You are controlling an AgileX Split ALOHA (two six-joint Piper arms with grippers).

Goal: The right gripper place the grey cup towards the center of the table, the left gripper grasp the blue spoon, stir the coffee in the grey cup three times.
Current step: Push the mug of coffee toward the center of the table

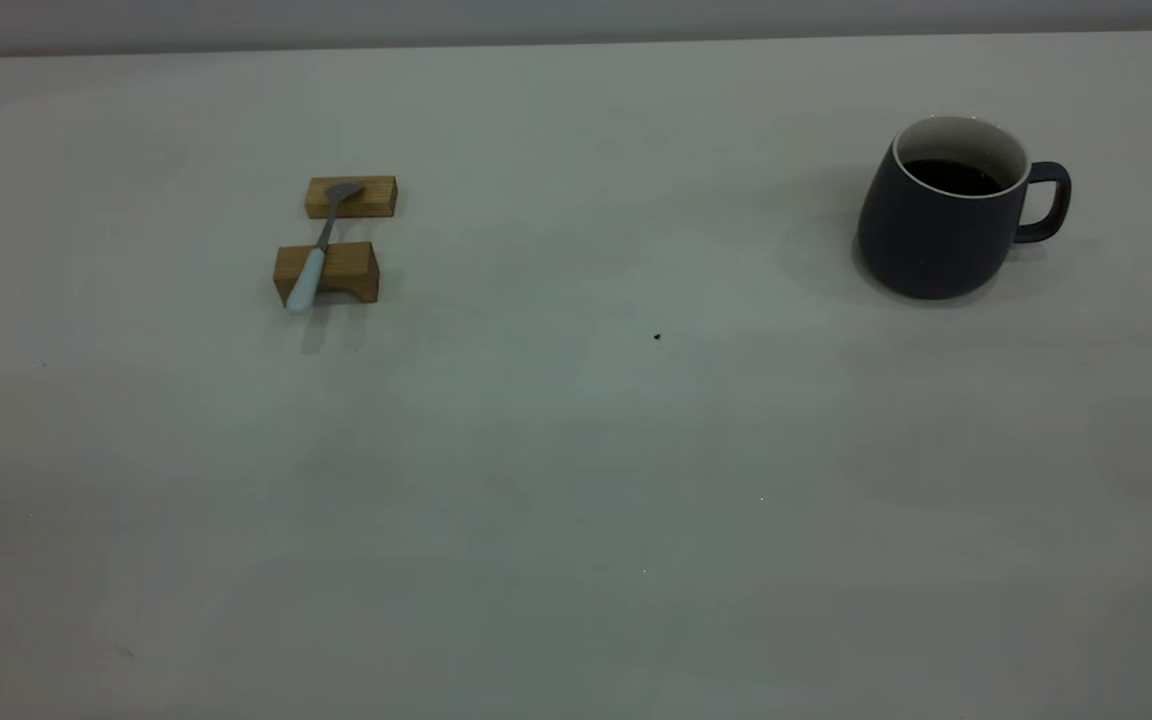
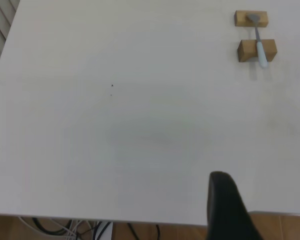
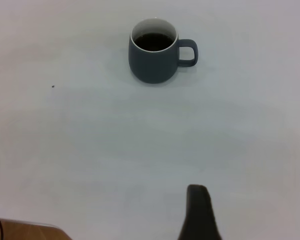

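The grey cup [image 1: 936, 235] stands upright at the table's [image 1: 576, 450] far right, handle pointing right, with dark coffee [image 1: 951, 177] inside. The right wrist view has the cup [image 3: 152, 65] well ahead of my right gripper [image 3: 252, 202]; one black finger [image 3: 197, 215] shows, with bare table on both sides. The blue spoon [image 1: 314, 258] lies across two wooden blocks at the left, bowl on the far block. My left gripper [image 2: 265, 185] is open over the near table edge, far from the spoon [image 2: 259, 42]. Neither gripper appears in the exterior view.
The far wooden block [image 1: 376, 197] and the near one [image 1: 351, 270] carry the spoon. A tiny dark speck [image 1: 657, 337] marks the table's middle. Cables [image 2: 65, 227] hang below the near edge in the left wrist view.
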